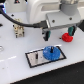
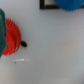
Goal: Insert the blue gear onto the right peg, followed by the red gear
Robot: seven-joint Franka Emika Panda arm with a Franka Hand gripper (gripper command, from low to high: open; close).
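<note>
The blue gear (image 1: 50, 52) lies flat on the right part of the grey plate with black rim (image 1: 33, 61); the right peg sticks up through it. The blue gear's edge also shows in the wrist view (image 2: 70, 4), next to the plate's rim (image 2: 47, 6). The red gear (image 1: 66, 38) lies on the white table beyond the plate, towards the exterior view's right. My gripper (image 1: 58, 34) hangs low over the table, open and empty, its dark green fingers wide apart. One finger (image 1: 70, 31) is right by the red gear. In the wrist view, the red gear (image 2: 12, 38) sits beside a green finger (image 2: 2, 24).
A second thin pin (image 1: 36, 55) stands on the plate's left part. A small beige and black device (image 1: 18, 30) sits at the exterior view's left. The table top (image 1: 15, 62) is white.
</note>
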